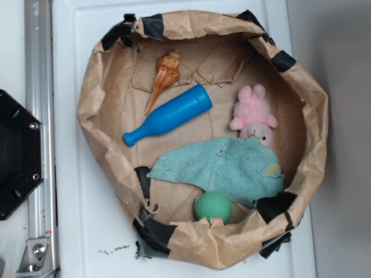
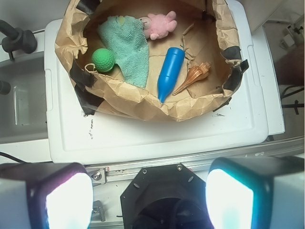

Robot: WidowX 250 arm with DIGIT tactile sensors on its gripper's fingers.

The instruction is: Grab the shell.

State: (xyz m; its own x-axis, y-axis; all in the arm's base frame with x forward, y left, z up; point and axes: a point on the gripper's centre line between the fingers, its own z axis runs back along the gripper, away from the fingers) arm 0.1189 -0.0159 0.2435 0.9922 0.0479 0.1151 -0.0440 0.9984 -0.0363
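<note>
End effector (image 2: 150, 191) spread wide and empty in the foreground, well short of the paper-lined basket (image 2: 143, 102). Beyond the rim, ahead and slightly right: the shell (image 2: 194, 76), just beside the blue pin (image 2: 169, 71), thin point aimed back toward the end effector, whorled end farthest.

The robot's hand (image 2: 150, 195) filled the bottom of the wrist view as two blocky fingers (image 2: 47, 195), each pale grey at the edges with a broad face that glowed whitish-cyan and carried a faint pink fringe. Both were blurred by closeness to the lens. Between them sat a black hexagonal base plate (image 2: 159, 195), dotted with small silver screws near its corners. In the exterior view the same black hexagonal base plate showed at the left edge, matte, with bright screw heads along its rim.
</note>
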